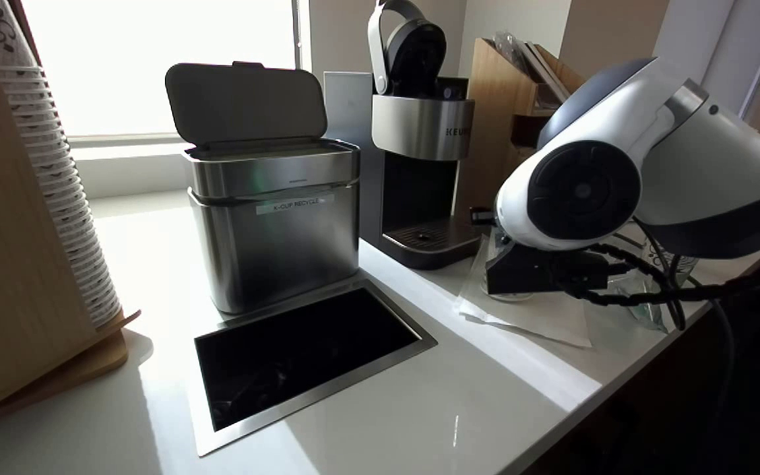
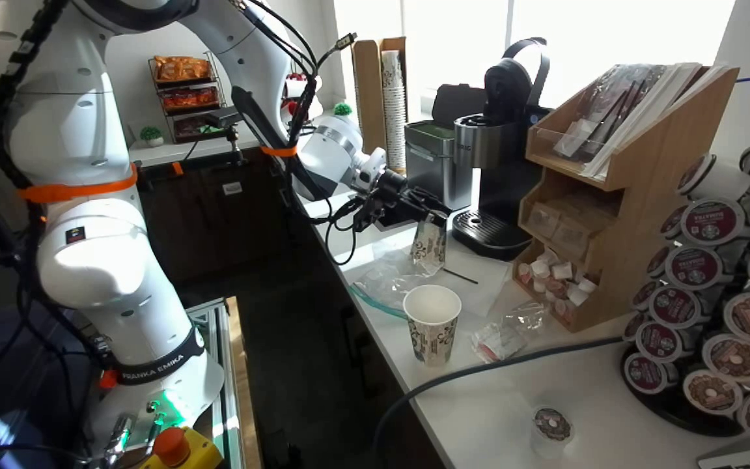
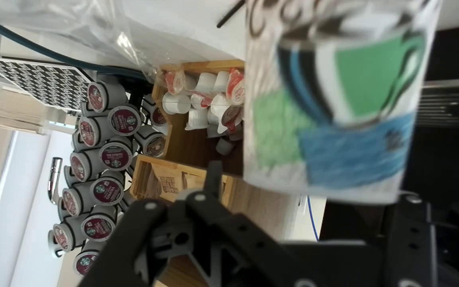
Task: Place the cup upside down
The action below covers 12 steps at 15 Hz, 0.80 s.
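Observation:
The cup point(image 2: 428, 246) is a white paper cup with a brown pattern and a green and blue print. It stands upside down on the counter, wide rim down and narrow base up. In the wrist view, itself upside down, the cup point(image 3: 329, 99) is large and close. In an exterior view only a low strip of the cup point(image 1: 510, 297) shows under the arm. My gripper point(image 3: 313, 181) is open, its fingers at either side of the cup's base; it also shows in an exterior view point(image 2: 426, 203). A gap shows at one finger; contact at the other is unclear.
A similar second cup point(image 2: 432, 332) stands upright nearby. A clear plastic bag point(image 2: 391, 277) and a paper sheet point(image 1: 538, 320) lie by the cup. The coffee machine point(image 2: 489, 156), wooden organizer point(image 2: 635, 195), bin point(image 1: 281, 231) and dark counter opening point(image 1: 314, 356) are around it.

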Tool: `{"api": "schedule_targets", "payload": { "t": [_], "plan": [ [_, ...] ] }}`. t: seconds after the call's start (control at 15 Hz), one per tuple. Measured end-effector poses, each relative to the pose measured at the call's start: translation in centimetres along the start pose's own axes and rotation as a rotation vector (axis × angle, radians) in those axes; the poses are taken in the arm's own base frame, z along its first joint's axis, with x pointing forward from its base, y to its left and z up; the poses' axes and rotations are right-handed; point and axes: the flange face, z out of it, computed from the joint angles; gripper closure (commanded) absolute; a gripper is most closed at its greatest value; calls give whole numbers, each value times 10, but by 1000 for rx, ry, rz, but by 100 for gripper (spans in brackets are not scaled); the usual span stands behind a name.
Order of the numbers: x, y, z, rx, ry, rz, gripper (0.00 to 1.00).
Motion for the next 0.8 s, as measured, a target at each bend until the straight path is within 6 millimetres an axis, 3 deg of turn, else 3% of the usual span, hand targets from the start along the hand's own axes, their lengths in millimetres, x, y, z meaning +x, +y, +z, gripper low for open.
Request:
{"api": "schedule_targets", "payload": {
  "t": [0.2,0.8],
  "plan": [
    [-1,0,-1,2,0,-1,0],
    [12,1,-5,3,11,31,0]
  ]
}}
